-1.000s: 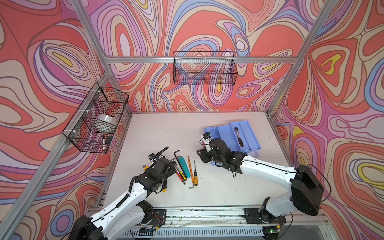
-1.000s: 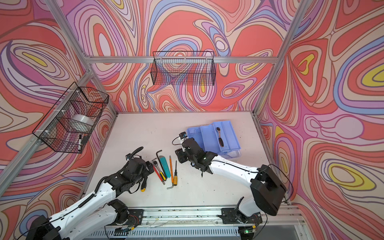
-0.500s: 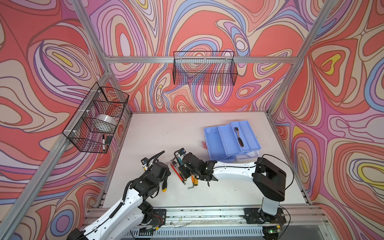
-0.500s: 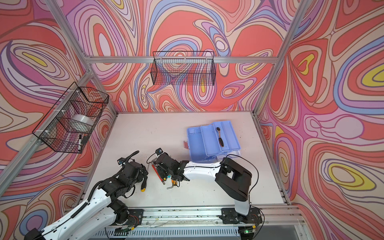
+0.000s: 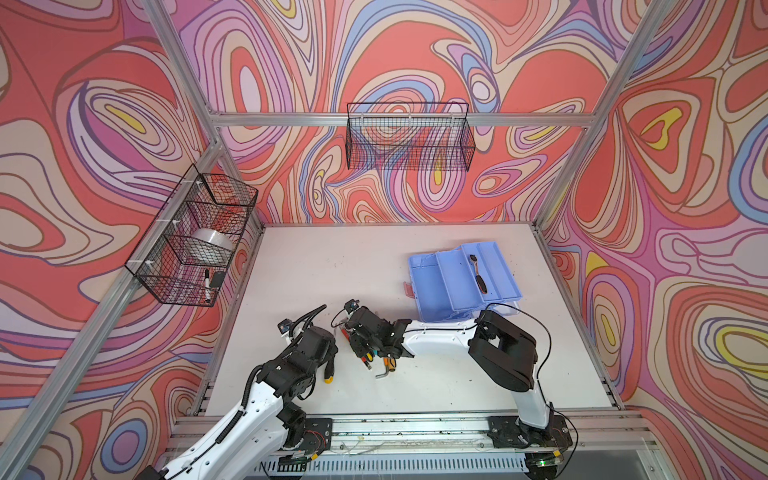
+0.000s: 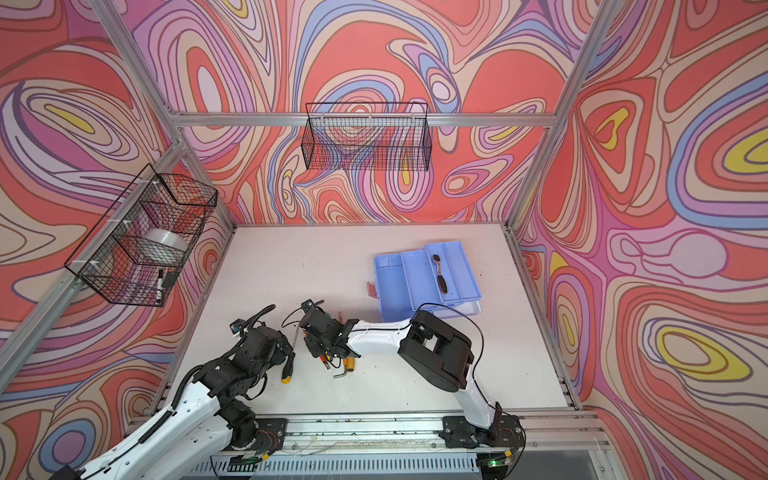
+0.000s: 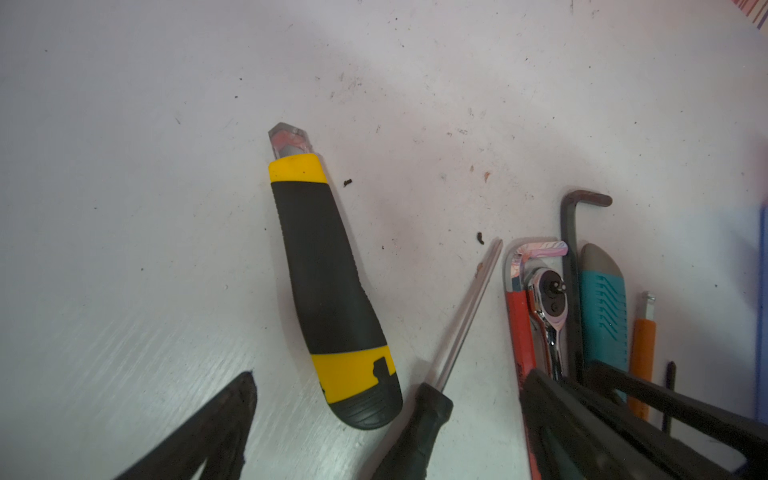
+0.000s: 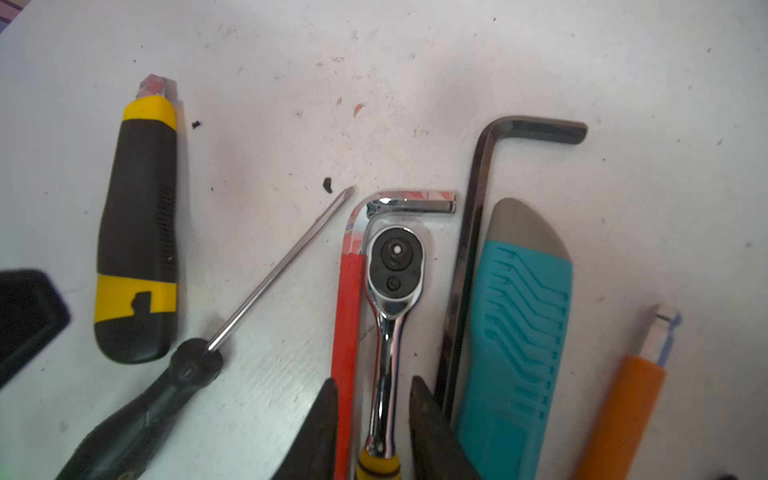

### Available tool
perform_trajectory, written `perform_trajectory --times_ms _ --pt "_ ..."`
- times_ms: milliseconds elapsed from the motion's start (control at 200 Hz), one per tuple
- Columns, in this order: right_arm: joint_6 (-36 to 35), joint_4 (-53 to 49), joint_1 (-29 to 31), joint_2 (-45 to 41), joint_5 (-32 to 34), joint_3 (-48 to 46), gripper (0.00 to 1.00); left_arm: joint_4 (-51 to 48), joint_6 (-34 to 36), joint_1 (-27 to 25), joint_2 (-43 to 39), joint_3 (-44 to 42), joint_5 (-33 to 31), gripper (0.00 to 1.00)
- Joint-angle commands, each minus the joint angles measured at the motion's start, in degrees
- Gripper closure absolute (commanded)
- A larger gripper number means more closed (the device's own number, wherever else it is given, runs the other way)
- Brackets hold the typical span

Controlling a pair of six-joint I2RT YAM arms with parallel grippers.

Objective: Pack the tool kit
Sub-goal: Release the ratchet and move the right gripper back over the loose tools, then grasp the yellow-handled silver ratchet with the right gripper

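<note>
Right claw [image 8: 372,380] now narrower, astride ratchet [image 8: 395,259] handle

1. Both top views look steeply down from high above the arms' bases, far off, sharing nearly the whole table [image 5: 332,266].
2. The left wrist view looks close past the left gripper [image 7: 388,374] at the knife [image 7: 328,282] ahead of it.
3. The right wrist view, closer, looks past the right gripper [image 8: 370,382] along the ratchet [image 8: 392,266] between its fingers [image 8: 316,428].
4. Both wrist views share knife, screwdriver [image 7: 468,316] and ratchet.

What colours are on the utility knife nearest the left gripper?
The utility knife is black with yellow bands, clearest in the left wrist view.
</note>
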Motion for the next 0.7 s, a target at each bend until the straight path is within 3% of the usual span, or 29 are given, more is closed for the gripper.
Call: perform_trajectory --times_ms 0,426,696 --pt "-0.8 -2.5 0.3 2.1 1.1 1.9 0.73 -2.4 -0.6 0.3 -0.7 -0.9 -1.1 0.00" --pt "-2.2 -8.5 0.3 6.0 4.0 6.7 0.84 -2.4 -0.6 0.3 -1.2 -1.2 -0.8 0.00" --pt "-4.0 -14.4 0.3 7.1 9.3 7.4 0.85 -2.5 -0.6 0.3 -1.7 -1.3 -0.9 0.00"
